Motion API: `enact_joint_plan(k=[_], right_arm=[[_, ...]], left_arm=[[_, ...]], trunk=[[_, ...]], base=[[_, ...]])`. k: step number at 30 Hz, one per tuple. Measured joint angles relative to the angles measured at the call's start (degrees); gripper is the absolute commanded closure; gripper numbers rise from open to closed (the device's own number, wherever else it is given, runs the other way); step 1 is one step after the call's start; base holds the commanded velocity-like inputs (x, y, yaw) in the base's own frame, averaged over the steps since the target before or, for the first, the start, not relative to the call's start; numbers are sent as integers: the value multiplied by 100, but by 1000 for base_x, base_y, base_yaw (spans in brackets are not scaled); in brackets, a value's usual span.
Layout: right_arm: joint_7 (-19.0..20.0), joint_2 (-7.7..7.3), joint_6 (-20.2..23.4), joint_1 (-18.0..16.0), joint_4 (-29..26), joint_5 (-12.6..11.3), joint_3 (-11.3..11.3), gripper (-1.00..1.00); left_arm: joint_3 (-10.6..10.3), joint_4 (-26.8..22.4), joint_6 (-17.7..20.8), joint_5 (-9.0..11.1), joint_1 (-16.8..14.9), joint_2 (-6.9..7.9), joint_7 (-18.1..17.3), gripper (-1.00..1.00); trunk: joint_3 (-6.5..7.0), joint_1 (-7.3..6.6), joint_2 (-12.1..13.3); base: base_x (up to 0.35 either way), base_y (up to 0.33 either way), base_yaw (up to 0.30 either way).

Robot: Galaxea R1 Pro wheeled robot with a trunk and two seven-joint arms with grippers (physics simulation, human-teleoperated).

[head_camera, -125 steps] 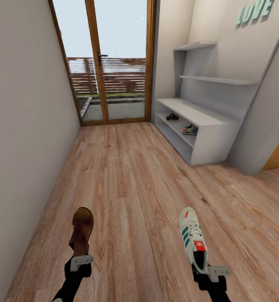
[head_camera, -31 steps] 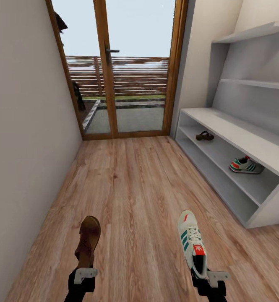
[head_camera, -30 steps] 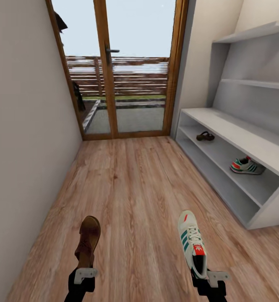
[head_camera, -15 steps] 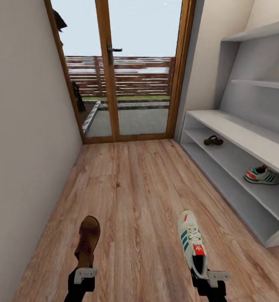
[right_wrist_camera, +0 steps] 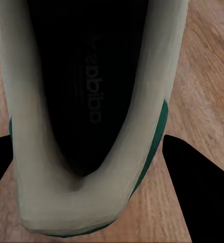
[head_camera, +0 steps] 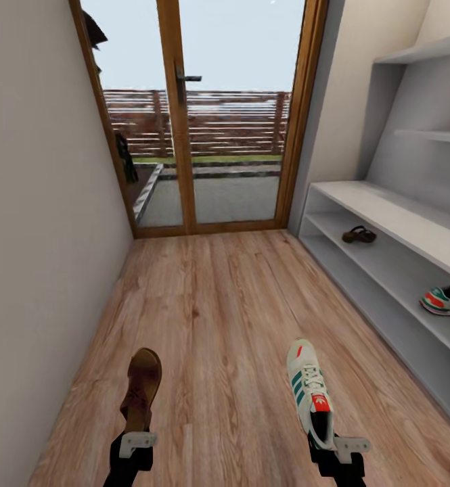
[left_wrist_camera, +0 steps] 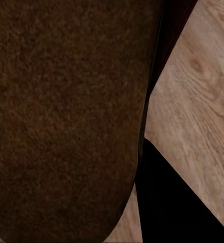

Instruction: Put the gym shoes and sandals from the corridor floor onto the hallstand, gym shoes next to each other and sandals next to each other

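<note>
The left pincer (head_camera: 135,441) holds a brown sandal (head_camera: 142,389) by its heel at 7 o'clock, and the right pincer (head_camera: 334,446) holds a gym shoe (head_camera: 310,392) by its heel at 5 o'clock, both carried above the corridor floor (head_camera: 218,318). On the hallstand (head_camera: 387,216) at 3 o'clock, the other sandal (head_camera: 358,235) and the other gym shoe (head_camera: 446,299) lie well apart on one shelf. The heel-only grips look marginal, so turning toward the rack could swing a shoe loose or knock it against the shelf edge, and each must land beside its mate.
</note>
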Motion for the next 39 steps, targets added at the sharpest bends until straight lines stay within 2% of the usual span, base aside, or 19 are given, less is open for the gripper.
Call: enact_joint_plan(k=[10, 27, 39], right_arm=[[0, 0, -1, 0, 0, 0, -1, 100], [6, 0, 0, 0, -9, -1, 5, 100], [-3, 0, -1, 1, -6, 0, 6, 100]], left_arm=[[0, 1, 8, 0, 0, 0, 0, 100], [9, 2, 8, 1, 0, 0, 17, 100], [5, 1, 6, 0, -1, -1, 18, 100]], trunk=[[0, 0, 0], [0, 0, 0], [0, 0, 0]], base=[[330, 114, 0], [337, 5, -5], [323, 95, -236]])
